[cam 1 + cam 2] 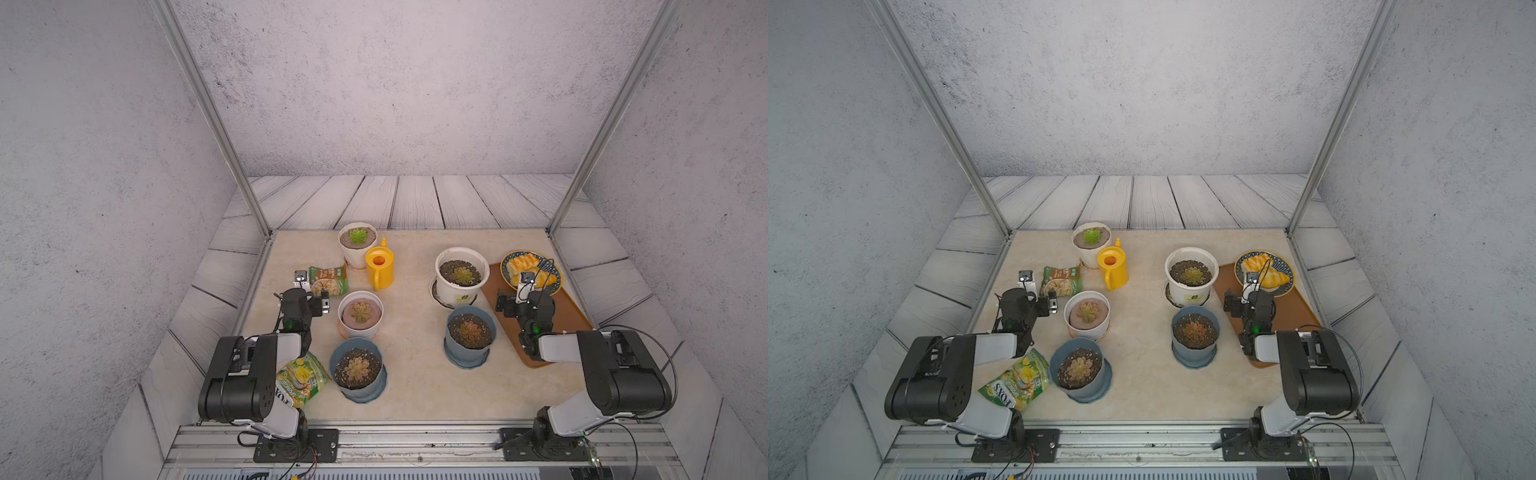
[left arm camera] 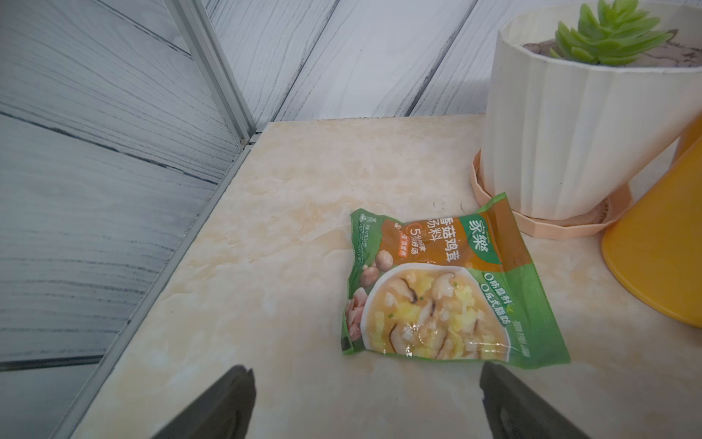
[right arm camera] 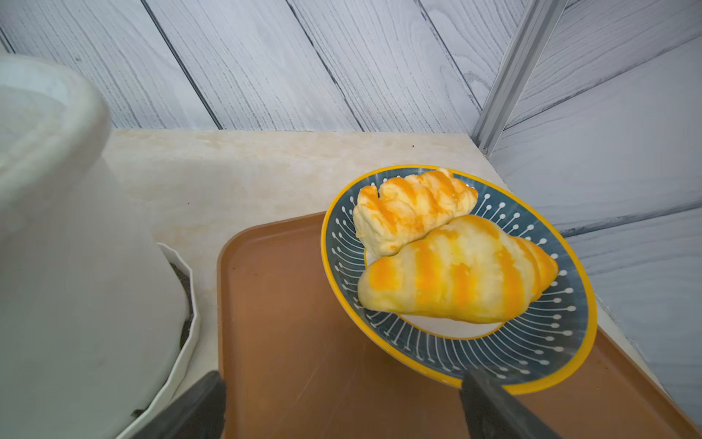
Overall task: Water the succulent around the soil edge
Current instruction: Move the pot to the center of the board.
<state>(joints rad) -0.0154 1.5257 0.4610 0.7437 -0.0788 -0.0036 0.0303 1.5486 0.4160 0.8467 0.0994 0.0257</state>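
The counter [image 1: 415,395] carries a brown tray [image 1: 569,313] at 3 o'clock. At 11 o'clock the yellow watering can [image 1: 379,266] stands upright just beside the ribbed white pot [image 1: 353,255] holding a green succulent [image 1: 357,235]. The left hand [image 2: 364,384] and right hand [image 3: 342,384] both hover with jaws apart, gripping nothing.

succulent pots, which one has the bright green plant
The ribbed white pot at the back, beside the yellow watering can. Its plant is bright green; the other four hold duller rosettes.
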